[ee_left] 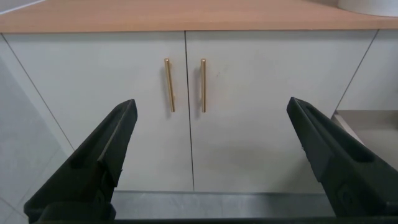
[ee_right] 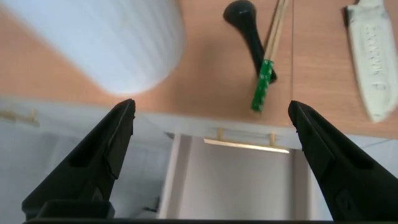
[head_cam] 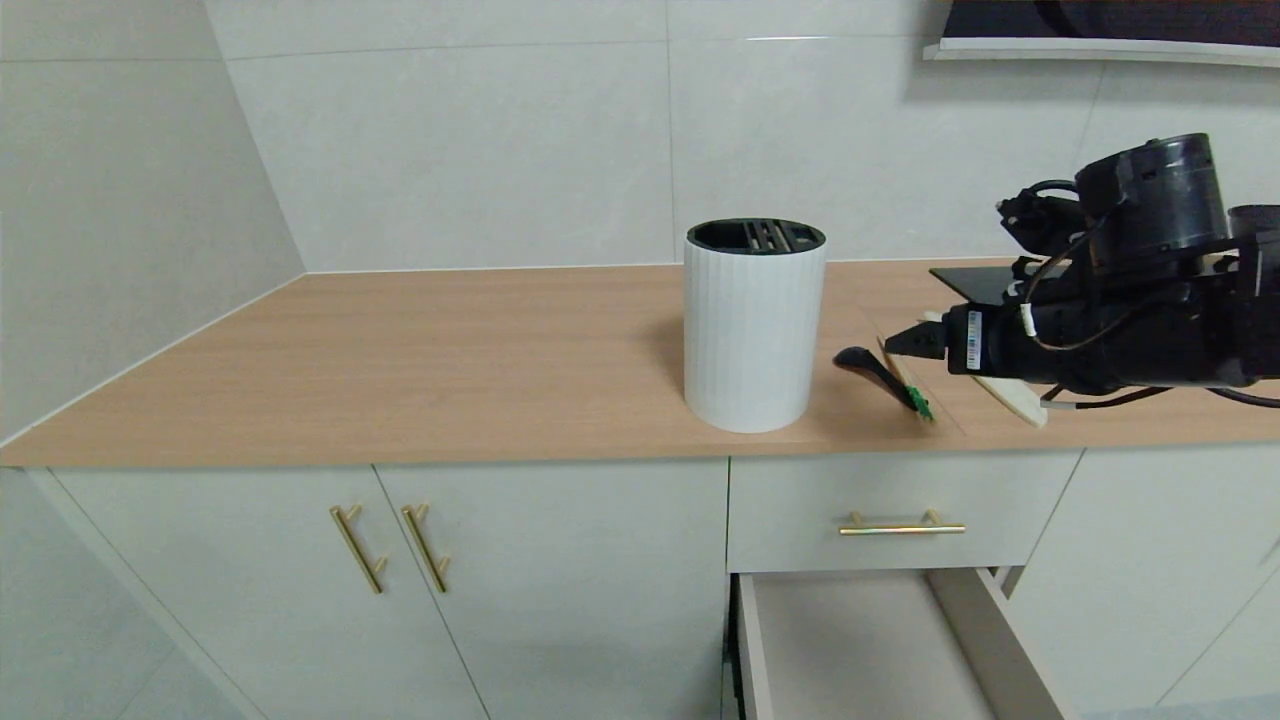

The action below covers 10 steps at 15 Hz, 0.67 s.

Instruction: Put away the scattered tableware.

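Open drawer: nearest item, pulled out below the counter on the robot's right; pale floor.
Drawer front: shut, directly above the open drawer, with a gold bar handle.
Cabinet doors: a pair on the left, each with a gold handle.
Left gripper: low, facing the cabinet doors below the counter; fingers spread wide, empty.
Countertop: light wood, carrying all the tableware.
Chopsticks: a pair with green ends, the ends close to the counter's front edge; they lie slanted and meet the spoon's handle at the near end.
Black spoon: flat on the wood, bowl toward the wall, just right of the holder.
White flat utensil: on the counter to the right of the chopsticks and apart from them, partly under the right arm.
White holder: upright ribbed cylinder with a black slotted top, near the front edge, left of the spoon.
Right gripper: above the counter, its tips over the chopsticks and spoon handle and clear of them; fingers spread wide, empty. The wrist camera shows the spoon and chopsticks beyond the fingertips, in line with the gap.
Black flat board: at the back right, behind the arm.
Tiled wall: white, farthest.
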{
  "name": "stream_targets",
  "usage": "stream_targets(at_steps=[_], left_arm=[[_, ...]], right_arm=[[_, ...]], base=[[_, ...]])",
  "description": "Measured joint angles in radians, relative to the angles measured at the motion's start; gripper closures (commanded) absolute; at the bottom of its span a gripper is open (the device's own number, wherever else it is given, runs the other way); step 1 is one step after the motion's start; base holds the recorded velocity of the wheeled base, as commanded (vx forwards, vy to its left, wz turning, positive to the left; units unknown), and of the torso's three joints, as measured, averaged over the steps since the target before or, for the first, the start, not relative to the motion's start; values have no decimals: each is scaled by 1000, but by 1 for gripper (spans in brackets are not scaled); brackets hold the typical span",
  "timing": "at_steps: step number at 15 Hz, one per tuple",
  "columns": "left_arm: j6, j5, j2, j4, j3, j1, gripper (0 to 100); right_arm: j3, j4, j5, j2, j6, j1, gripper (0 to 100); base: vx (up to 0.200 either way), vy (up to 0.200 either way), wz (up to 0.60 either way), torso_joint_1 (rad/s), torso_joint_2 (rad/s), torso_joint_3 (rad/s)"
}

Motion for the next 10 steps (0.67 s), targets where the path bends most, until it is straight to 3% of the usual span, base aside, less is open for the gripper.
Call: stream_targets(at_steps=[6, 10], left_arm=[[0, 0, 0, 0, 0, 0, 0], [0, 0, 0, 0, 0, 0, 0]], right_arm=[[-71, 1, -242, 161, 40, 16, 0], [-91, -1, -263, 237, 41, 24, 0]], base=[[0, 0, 0, 0, 0, 0], [0, 0, 0, 0, 0, 0]])
